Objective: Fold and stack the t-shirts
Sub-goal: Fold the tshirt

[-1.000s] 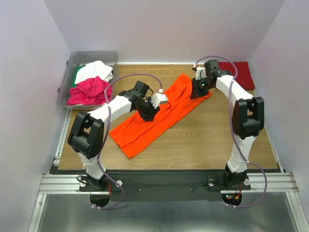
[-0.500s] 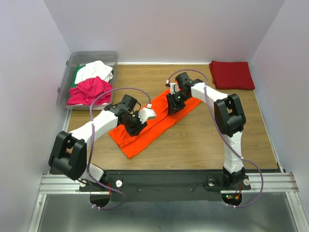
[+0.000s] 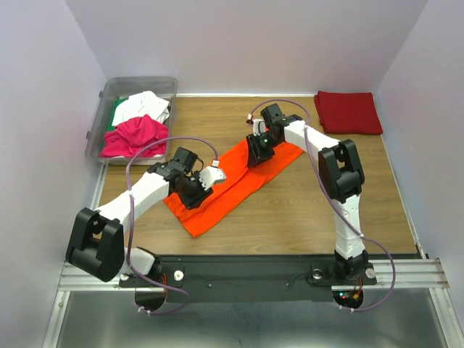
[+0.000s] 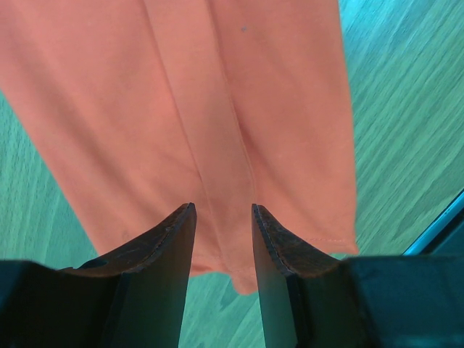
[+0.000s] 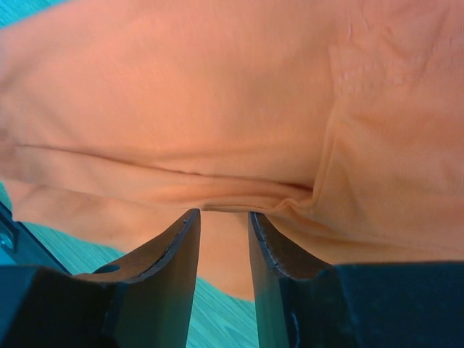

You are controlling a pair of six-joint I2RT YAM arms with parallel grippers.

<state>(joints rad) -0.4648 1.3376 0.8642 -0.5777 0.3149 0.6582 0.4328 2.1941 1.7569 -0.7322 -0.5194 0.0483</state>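
The bright orange t-shirt (image 3: 233, 187) lies as a long narrow strip, diagonal across the middle of the table. My left gripper (image 3: 196, 193) is over its near left part, jaws a little apart, with flat cloth (image 4: 217, 109) under them near the hem. My right gripper (image 3: 258, 150) is over the far right part, jaws a little apart, with a raised fold of cloth (image 5: 239, 181) at its tips. A folded dark red t-shirt (image 3: 349, 112) lies at the far right corner. Magenta (image 3: 134, 135), white (image 3: 145, 106) and green (image 3: 117, 111) shirts lie in the bin.
The clear plastic bin (image 3: 109, 88) stands at the far left of the table. Bare wood (image 3: 312, 210) shows at the near right and along the front edge. Walls close in the left, right and back.
Both grippers moved left and nearer, over the orange shirt. The shirt lies about as before. The dark red shirt is uncovered.
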